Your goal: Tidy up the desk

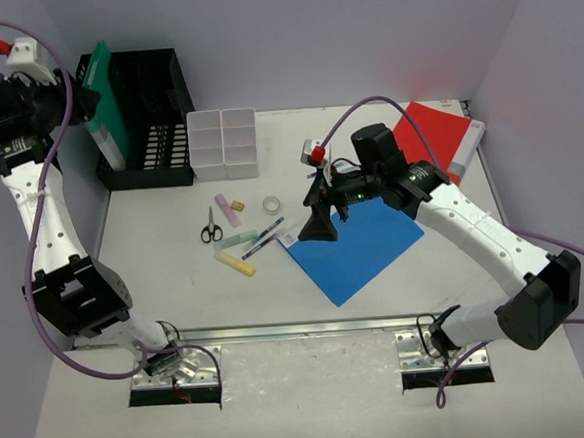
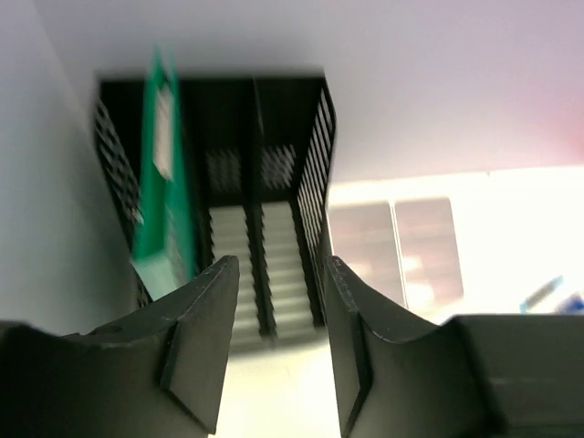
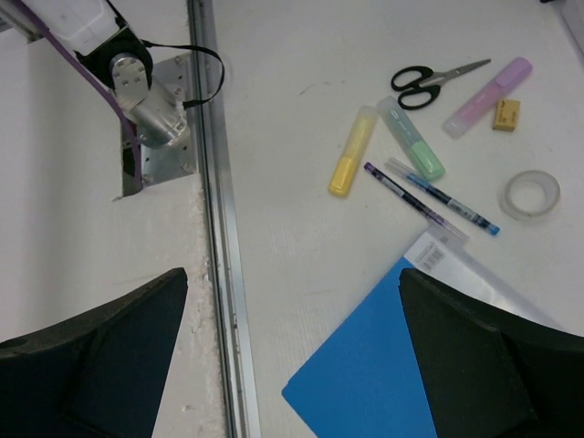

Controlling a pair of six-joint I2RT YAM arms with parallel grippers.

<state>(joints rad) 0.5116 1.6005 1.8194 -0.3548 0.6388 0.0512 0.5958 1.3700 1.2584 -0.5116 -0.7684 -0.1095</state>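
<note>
The white desk (image 1: 177, 287) has a silver rail (image 1: 280, 330) along its near edge. A blue folder (image 1: 359, 246) lies on it at centre right. My right gripper (image 1: 320, 227) hangs open and empty above the folder's left corner; its wrist view (image 3: 294, 283) shows the blue folder (image 3: 365, 383) and the rail (image 3: 219, 274) below. My left gripper (image 1: 88, 98) is nearly closed and empty, raised at the far left in front of the black mesh rack (image 2: 255, 182), where a green folder (image 2: 162, 201) stands in the left slot. In its wrist view the left gripper (image 2: 278, 274) is empty.
Scissors (image 1: 210, 228), a pink highlighter (image 1: 226, 210), a small yellow eraser (image 1: 238, 205), a tape roll (image 1: 271, 203), a green highlighter (image 1: 239, 240), a yellow highlighter (image 1: 235, 264) and pens (image 1: 263, 238) lie left of the blue folder. A white compartment tray (image 1: 224, 144) sits beside the rack. A red folder (image 1: 435, 137) lies far right.
</note>
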